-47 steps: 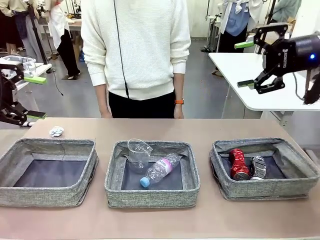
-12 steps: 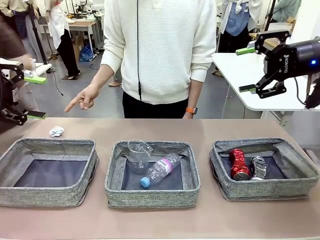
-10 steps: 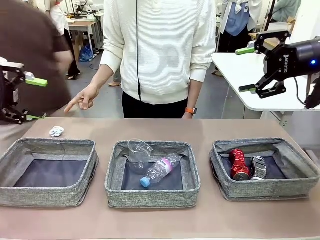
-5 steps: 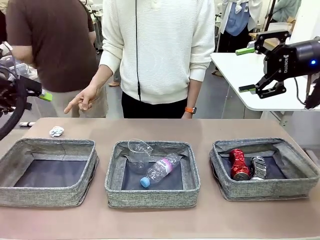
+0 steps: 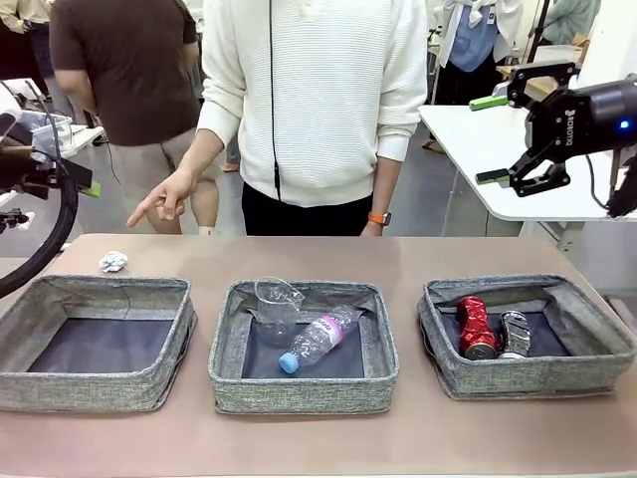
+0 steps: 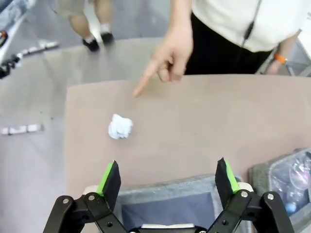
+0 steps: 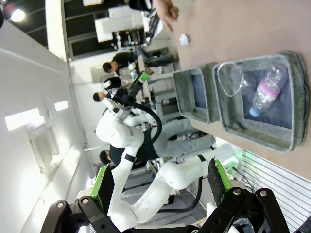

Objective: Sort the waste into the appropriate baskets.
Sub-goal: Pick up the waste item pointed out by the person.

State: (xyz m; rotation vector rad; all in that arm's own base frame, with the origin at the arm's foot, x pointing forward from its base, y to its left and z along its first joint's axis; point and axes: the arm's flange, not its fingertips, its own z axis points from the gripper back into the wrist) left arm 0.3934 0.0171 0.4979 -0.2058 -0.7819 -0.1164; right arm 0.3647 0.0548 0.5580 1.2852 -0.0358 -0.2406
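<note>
Left gripper [image 6: 167, 182] has swung toward the table, fingers apart | paper ball [image 6: 120, 126] lies ahead of its left finger, person's hand [image 6: 167, 53] pointing there | right gripper [image 5: 510, 137] parked high, fingers apart, empty

You see the small crumpled white paper ball [image 5: 112, 262] on the table behind the left basket [image 5: 20, 317], bottle [image 5: 317, 339] and cup [image 5: 278, 302] in the middle basket [image 5: 226, 351], both cans [image 5: 476, 327] in the right basket [image 5: 597, 329].
</note>
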